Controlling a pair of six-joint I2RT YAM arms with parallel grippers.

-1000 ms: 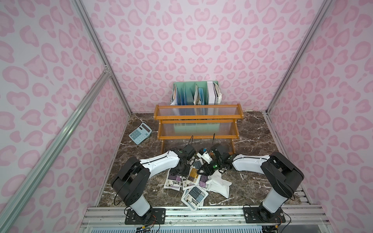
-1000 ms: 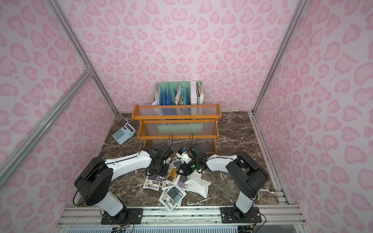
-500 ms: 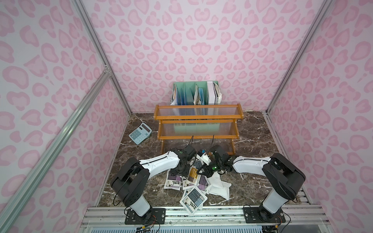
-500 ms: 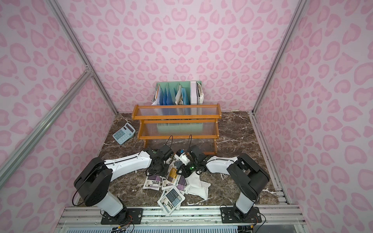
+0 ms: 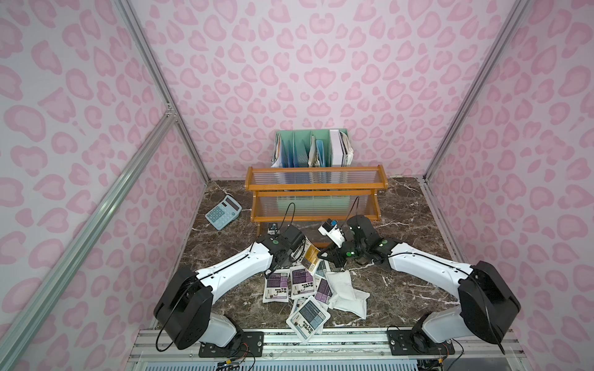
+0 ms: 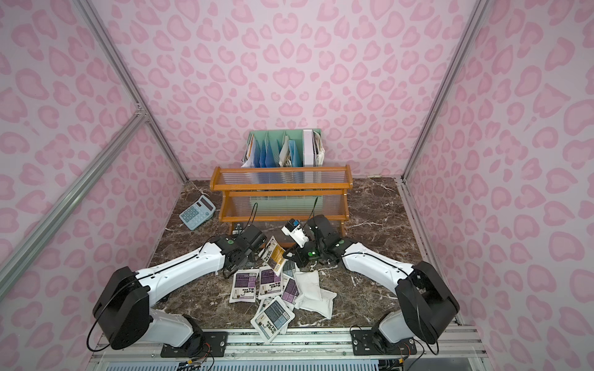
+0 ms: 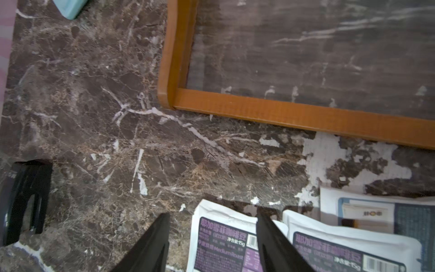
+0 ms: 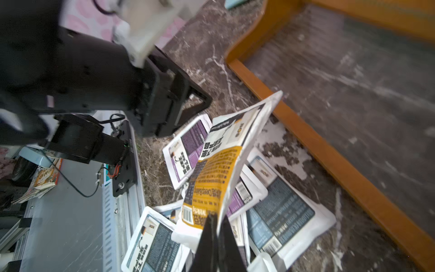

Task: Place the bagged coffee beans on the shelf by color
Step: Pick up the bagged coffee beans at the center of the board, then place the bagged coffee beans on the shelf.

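- The right gripper (image 8: 217,219) has its jaws pinching the edge of a yellow pouch (image 8: 219,169), held tilted just in front of the shelf (image 5: 316,186)
- The left gripper (image 7: 213,212) has its jaws spread apart above a purple pouch (image 7: 221,247), near the shelf's front rail
- The other pouches (image 5: 308,289) lie heaped in front of the shelf

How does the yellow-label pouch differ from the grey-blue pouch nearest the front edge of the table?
The yellow-label pouch is raised and tilted, pinched at one edge by the right gripper; the grey-blue pouch rests label-up on the table, untouched. Their label colours differ: yellow against grey-blue. Both are small white pouches with printed labels.
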